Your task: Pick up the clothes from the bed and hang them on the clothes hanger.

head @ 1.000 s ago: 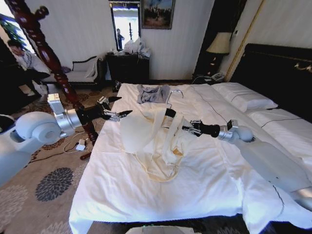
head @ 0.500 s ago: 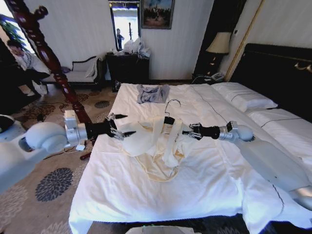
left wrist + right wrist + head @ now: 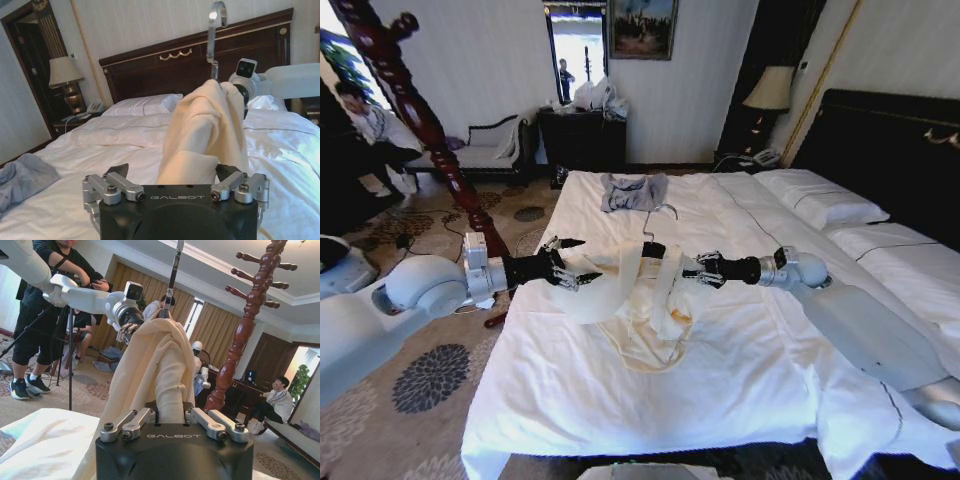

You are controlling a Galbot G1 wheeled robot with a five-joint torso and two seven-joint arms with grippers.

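Observation:
The cream clothes (image 3: 620,290) hang draped over the black clothes hanger (image 3: 653,248), its metal hook (image 3: 662,210) standing up above the white bed (image 3: 720,380). My right gripper (image 3: 692,272) is shut on the hanger's cloth-covered arm and holds it up over the bed. In the right wrist view the fabric (image 3: 155,365) rises from between the jaws to the hook (image 3: 175,265). My left gripper (image 3: 576,262) is at the garment's other side, open, with its fingers spread around a fold of cloth (image 3: 200,135). The hook (image 3: 215,30) also shows in the left wrist view.
A small grey-blue garment (image 3: 632,190) lies near the bed's far edge. A reddish-brown wooden post (image 3: 415,115) stands left of the bed. Pillows (image 3: 820,200), a dark headboard (image 3: 890,140) and a lamp (image 3: 770,90) are on the right. People stand in the room behind.
The hanger with the garment has shifted left with my right gripper. My left gripper has come down and in to the cloth's left side.

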